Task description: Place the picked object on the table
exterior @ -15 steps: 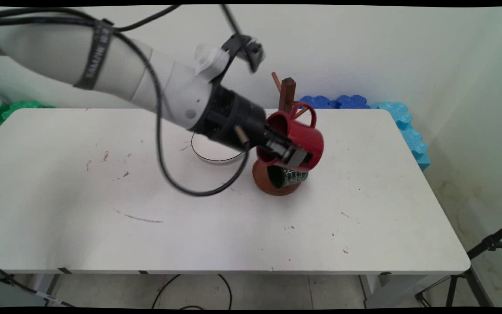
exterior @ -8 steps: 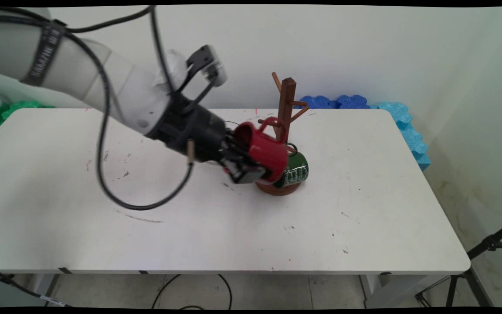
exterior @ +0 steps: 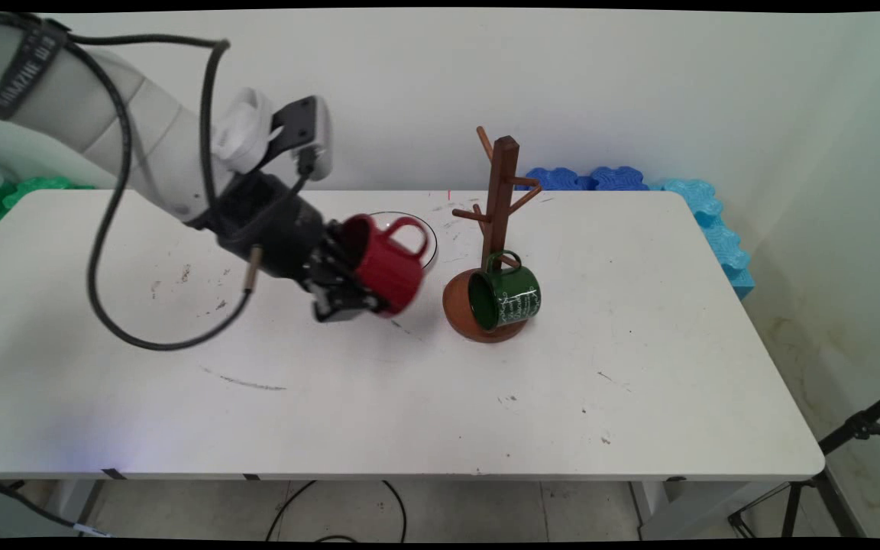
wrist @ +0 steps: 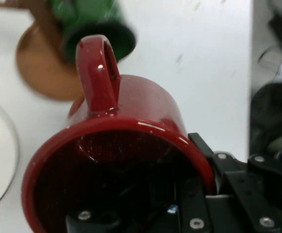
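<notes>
Your gripper (exterior: 344,294) is clamped on the red mug (exterior: 385,263), pinching its wall at the rim: in the hand view one finger reaches inside the mug's mouth and the other presses the outer wall at about 4 o'clock of the rim. You hold the mug tipped on its side, clear of the white table (exterior: 379,397), with the mouth facing back toward the hand and the handle at 12 o'clock. Looking into the mug (wrist: 116,160) from the hand view, you see only the dark red interior and the finger inside it; no contents show.

At 3 o'clock of the red mug, near but apart from it, stands the wooden mug tree (exterior: 499,200) on its round brown base (exterior: 457,304). A green mug (exterior: 504,296) hangs from one of the tree's low pegs by its handle, lying sideways just above the base, its open mouth turned toward your gripper. Its inside looks dark and you can make out nothing in it. White lettering runs across its outer wall.

At 12 to 1 o'clock of the red mug, partly hidden behind it, a shallow clear bowl (exterior: 428,237) with a dark rim sits on the table. What shows of its inside is bare white.

At the table's far edge, around 1 o'clock from the tree, blue foam pieces (exterior: 638,183) lie against the wall.
</notes>
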